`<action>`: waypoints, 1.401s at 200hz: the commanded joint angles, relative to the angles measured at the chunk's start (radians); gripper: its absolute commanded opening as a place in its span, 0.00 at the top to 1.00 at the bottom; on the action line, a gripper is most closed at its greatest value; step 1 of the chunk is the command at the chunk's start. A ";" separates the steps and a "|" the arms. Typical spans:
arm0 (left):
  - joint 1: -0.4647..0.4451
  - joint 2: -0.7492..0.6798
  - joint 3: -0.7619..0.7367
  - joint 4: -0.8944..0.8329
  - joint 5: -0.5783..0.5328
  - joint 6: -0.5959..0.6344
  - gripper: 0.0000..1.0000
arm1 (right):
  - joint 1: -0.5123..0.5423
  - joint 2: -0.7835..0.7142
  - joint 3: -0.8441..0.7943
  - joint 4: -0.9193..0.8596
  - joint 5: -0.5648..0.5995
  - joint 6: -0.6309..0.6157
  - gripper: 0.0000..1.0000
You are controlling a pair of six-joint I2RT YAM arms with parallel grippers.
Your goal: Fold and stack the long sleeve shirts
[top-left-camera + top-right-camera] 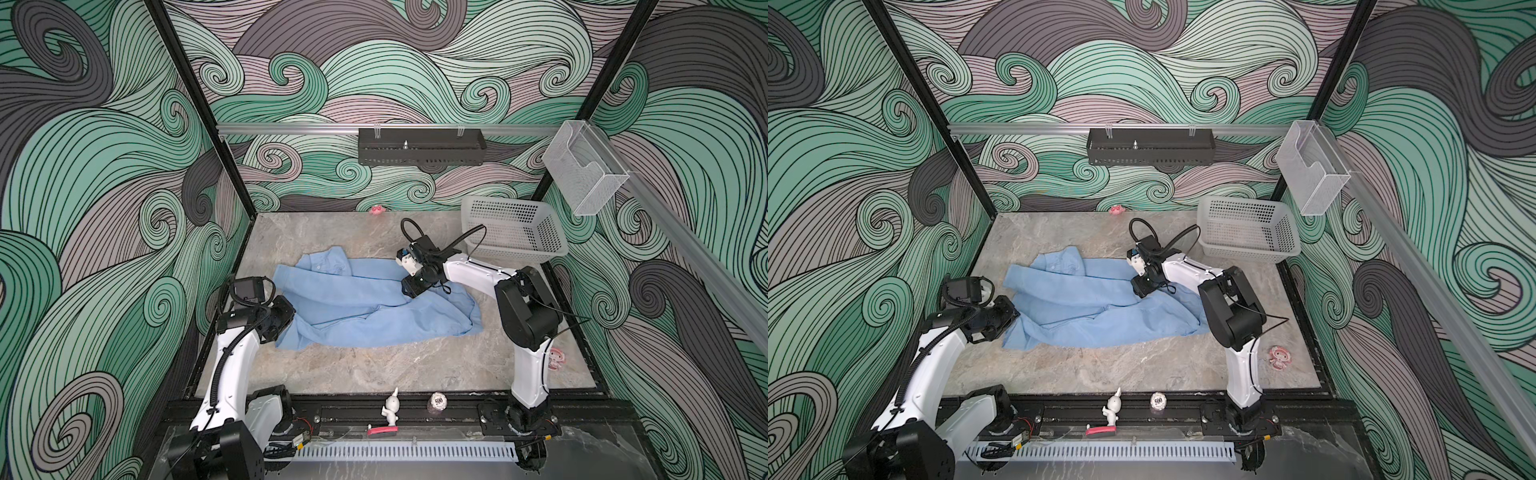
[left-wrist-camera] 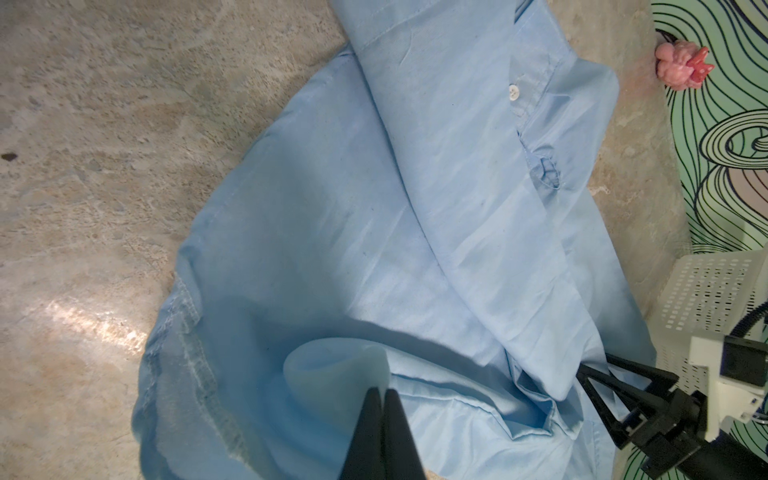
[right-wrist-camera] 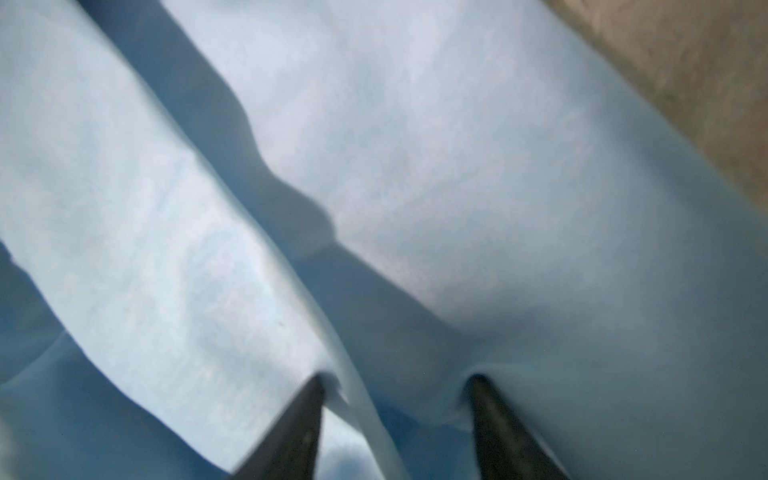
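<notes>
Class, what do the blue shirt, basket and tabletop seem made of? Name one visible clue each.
Shirt: thin woven cloth, matte; soft creases, stitched hem. Basket: probably plastic, white; moulded perforated walls. Tabletop: stone or stone-look, polished; veining, glare.

Both top views look steeply down from high over the front edge, near-identical framing, covering whole table [image 1: 374, 365] & back wall [image 1: 395, 62]. Left wrist cam sits close over the shirt [image 2: 415, 208], basket [image 2: 715, 291] at frame right. Right wrist cam is v. close to same shirt, blurred, table strip upper right.
</notes>
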State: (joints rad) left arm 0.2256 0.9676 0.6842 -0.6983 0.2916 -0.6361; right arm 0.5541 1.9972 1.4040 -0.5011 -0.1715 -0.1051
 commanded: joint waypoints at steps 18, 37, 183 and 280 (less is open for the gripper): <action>-0.003 0.039 0.065 0.077 -0.029 -0.007 1.00 | -0.004 -0.130 0.017 0.000 -0.048 -0.045 1.00; -0.005 0.098 0.129 0.142 -0.022 -0.026 1.00 | -0.042 -0.183 0.074 -0.027 -0.046 -0.031 1.00; -0.025 0.825 1.514 0.014 0.193 -0.008 1.00 | -0.274 -0.033 1.168 -0.190 -0.110 -0.057 1.00; -0.033 0.217 0.214 0.087 0.053 -0.069 1.00 | -0.085 -0.807 -0.469 0.200 0.159 0.118 1.00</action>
State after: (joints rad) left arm 0.1959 1.3064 1.0492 -0.5480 0.4191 -0.6651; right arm 0.4091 1.3323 1.1221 -0.3645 -0.1516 -0.0971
